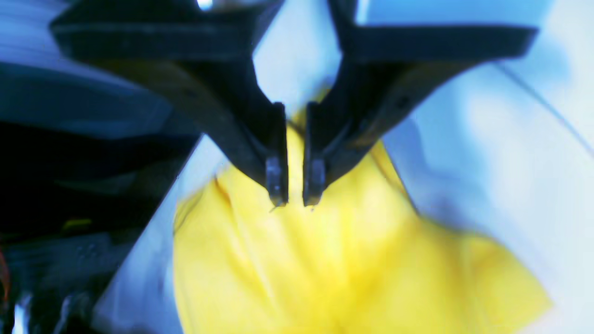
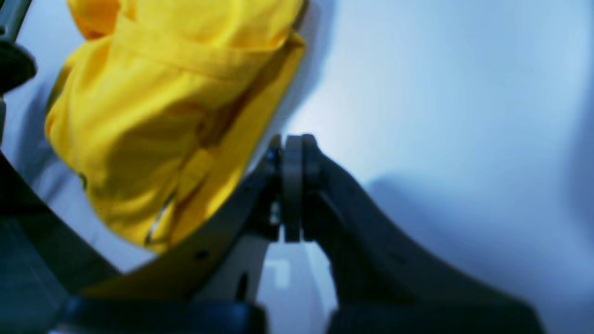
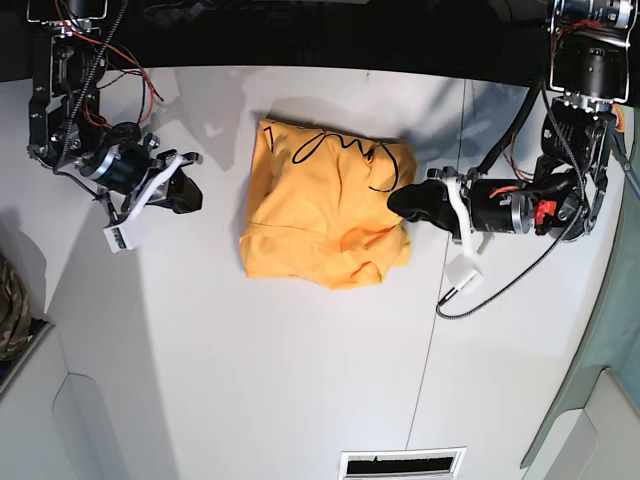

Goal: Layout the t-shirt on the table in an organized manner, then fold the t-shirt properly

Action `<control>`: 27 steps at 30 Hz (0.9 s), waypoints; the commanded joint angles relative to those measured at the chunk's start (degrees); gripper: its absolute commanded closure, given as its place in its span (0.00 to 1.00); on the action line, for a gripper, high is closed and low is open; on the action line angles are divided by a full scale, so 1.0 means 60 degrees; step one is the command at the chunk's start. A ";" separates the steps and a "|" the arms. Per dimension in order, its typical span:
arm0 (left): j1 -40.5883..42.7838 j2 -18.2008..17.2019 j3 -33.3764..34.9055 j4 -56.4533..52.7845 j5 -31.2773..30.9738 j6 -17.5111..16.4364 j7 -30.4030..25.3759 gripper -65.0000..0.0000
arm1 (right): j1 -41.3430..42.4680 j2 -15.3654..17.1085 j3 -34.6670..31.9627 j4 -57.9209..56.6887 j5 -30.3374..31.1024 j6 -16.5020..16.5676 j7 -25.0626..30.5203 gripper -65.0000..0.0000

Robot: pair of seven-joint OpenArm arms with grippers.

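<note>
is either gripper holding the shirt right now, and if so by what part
Nothing is held: the left gripper hovers with a narrow gap between its fingers, over the t-shirt, and the right gripper is shut, off to the shirt's side.

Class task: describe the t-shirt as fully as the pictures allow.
The t-shirt is orange-yellow, soft-looking cloth with a thin black scribble near its far edge. It lies bunched and creased on the white table, its near edge uneven and partly folded over. The left gripper hovers at or over one side; contact is unclear.
</note>
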 commanded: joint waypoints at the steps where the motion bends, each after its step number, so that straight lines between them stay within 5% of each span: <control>1: 0.0291 -0.0270 -0.0051 0.0393 -0.0255 -0.0090 -0.0040 0.89 | -0.0178 0.0335 0.0051 0.0353 0.0317 0.0106 0.0033 1.00; 7: 0.3333 -0.0685 -0.1075 0.2517 -0.0463 -0.0090 0.0055 0.89 | -0.2237 0.1461 0.0051 0.1683 0.0816 0.0113 -0.0025 1.00; 11: 0.5166 -0.0667 -0.1548 0.3355 0.0106 -0.0090 -0.0452 0.89 | -0.3621 0.1661 0.0047 0.1894 0.0732 0.0117 0.0080 1.00; 16: 0.6645 -0.0321 -0.1344 0.2823 0.3140 -0.0090 -0.3206 0.89 | -0.4852 0.1661 -0.0189 0.1530 -0.0423 0.0182 0.1166 1.00; 22: 0.6834 0.0080 -0.0087 0.0823 0.5304 -0.0090 -0.4364 0.89 | -0.4983 0.1665 -0.1628 0.0022 -0.1647 0.0175 0.1614 1.00; 27: 0.6492 0.0106 0.1392 -0.1803 0.7992 -0.0090 -0.8171 0.89 | -0.4306 0.1661 -0.3300 -0.2204 -0.3016 0.0127 0.3428 1.00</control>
